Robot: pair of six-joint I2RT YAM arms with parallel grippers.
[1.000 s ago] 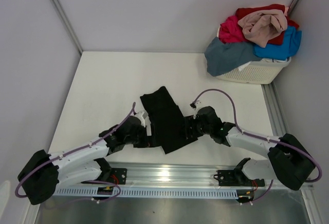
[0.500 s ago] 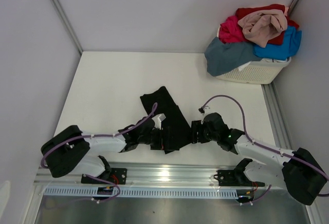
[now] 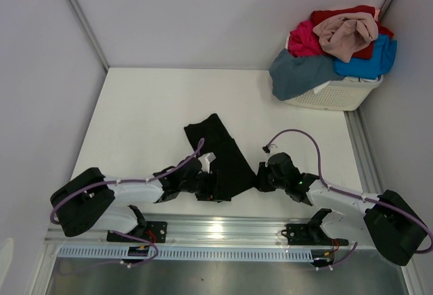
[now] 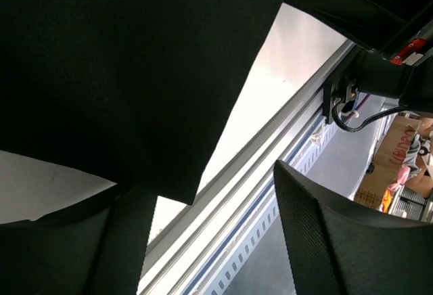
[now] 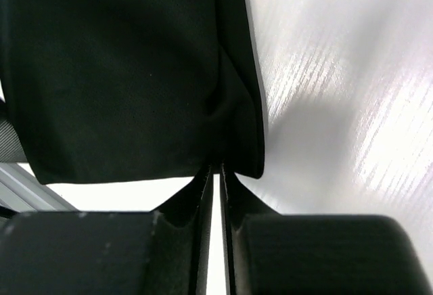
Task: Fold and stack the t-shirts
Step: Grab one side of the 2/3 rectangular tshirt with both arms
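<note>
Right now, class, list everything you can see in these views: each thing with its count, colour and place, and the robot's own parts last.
black t-shirt: 1, black, partly folded, near middle of the table
grey-blue t-shirt: 1, slate grey-blue, draped over the basket's left rim
magenta t-shirt: 1, magenta, left of the heap
beige-pink t-shirt: 1, beige-pink, top of the heap
red t-shirt: 1, red, back of the heap
blue t-shirt: 1, bright blue, right of the heap
basket: 1, white slotted plastic, far right corner
table: 1, white
rail: 1, silver, near edge
left hand: 1, black, open at the black t-shirt's near corner
right hand: 1, black, shut on the black t-shirt's hem
</note>
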